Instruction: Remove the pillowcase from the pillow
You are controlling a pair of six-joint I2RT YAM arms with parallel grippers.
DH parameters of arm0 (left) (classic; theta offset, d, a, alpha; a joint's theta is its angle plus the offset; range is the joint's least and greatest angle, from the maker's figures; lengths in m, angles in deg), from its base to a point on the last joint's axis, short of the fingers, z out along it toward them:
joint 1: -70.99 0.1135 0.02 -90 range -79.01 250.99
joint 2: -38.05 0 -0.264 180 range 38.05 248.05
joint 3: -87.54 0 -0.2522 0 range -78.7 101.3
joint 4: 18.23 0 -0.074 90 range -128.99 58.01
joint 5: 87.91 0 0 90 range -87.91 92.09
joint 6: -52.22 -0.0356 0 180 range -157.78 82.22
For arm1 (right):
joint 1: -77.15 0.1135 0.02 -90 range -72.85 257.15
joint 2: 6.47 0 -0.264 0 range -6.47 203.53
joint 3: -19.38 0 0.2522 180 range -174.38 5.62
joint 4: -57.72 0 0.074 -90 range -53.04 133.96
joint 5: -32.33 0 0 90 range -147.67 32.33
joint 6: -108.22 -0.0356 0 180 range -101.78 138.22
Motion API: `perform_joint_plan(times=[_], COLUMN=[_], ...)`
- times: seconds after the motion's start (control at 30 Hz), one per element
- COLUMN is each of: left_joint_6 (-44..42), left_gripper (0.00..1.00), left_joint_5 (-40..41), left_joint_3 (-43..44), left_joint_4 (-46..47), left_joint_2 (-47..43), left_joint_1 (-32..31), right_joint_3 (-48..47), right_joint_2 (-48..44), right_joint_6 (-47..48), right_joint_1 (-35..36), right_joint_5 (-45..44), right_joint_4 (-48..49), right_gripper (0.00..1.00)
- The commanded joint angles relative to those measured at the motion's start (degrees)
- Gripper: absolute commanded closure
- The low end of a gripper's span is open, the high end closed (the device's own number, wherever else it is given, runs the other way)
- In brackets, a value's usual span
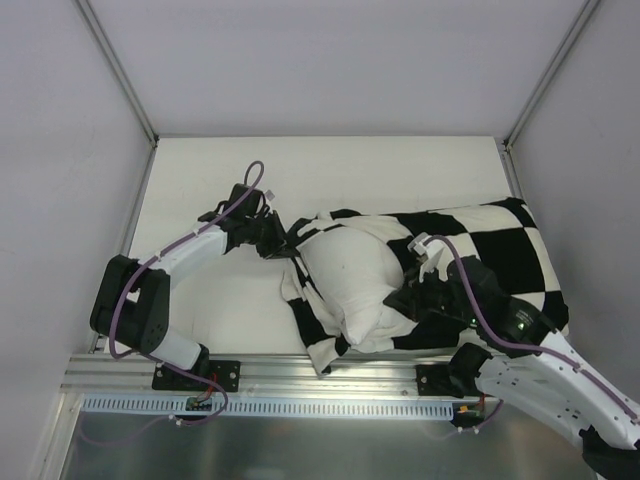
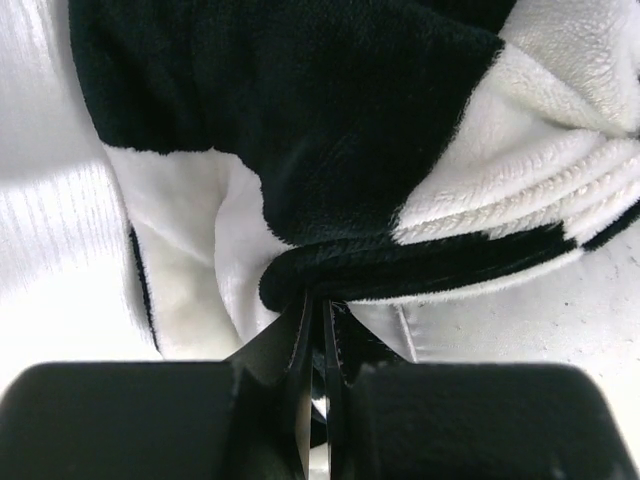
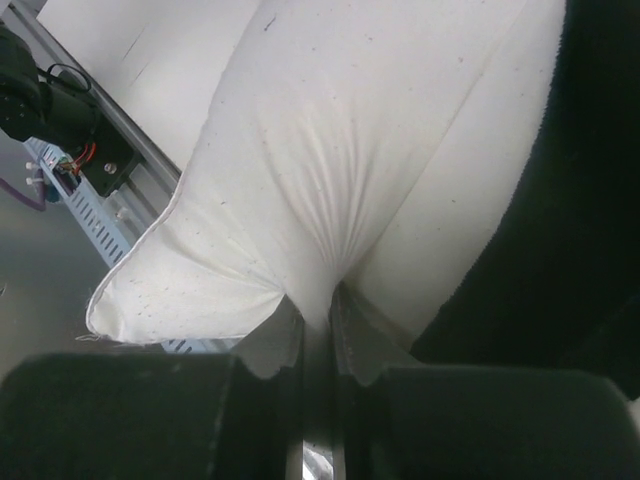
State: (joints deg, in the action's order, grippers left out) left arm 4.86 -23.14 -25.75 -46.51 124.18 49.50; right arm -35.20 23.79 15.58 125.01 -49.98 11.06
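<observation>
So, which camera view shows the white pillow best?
The top external view: the pillow lies with its bare end sticking out of the pillowcase, outline clear. The right wrist view shows only part of it, a broad stretch gathered in the right gripper. The left wrist view shows mainly pillowcase.

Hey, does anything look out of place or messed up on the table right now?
Nothing damaged or spilled. The pillowcase is rumpled and partly peeled off the pillow, and one corner drapes over the near rail.

No writing, label or number can be read anywhere.
</observation>
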Motion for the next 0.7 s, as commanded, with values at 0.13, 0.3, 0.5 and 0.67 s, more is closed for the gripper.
perform_joint_plan(times=[0.13, 0.3, 0.5, 0.67], left_joint_6=[-3.17, -2.99, -3.17, -2.99], left_gripper=[1.0, 1.0, 1.0, 1.0], left_joint_5=[5.46, 3.35, 3.79, 3.88], left_joint_3=[1.63, 1.55, 0.23, -0.74], left_joint_4=[4.68, 4.94, 5.03, 5.03], left_joint_2=[-0.18, 0.79, 0.1, -0.34], left_joint_1=[3.83, 3.83, 3.83, 3.83], right_joint_3=[-13.47, -25.68, -37.82, -54.68], right_joint_2=[10.05, 21.99, 38.62, 58.72], right_joint_6=[4.12, 7.64, 8.34, 10.72], right_joint_1=[1.53, 12.41, 21.12, 25.97], right_joint_5=[11.31, -5.19, -25.33, -36.14], right_joint_4=[-2.16, -5.67, -10.24, -17.97], right_gripper=[0.5, 0.08, 0.07, 0.04])
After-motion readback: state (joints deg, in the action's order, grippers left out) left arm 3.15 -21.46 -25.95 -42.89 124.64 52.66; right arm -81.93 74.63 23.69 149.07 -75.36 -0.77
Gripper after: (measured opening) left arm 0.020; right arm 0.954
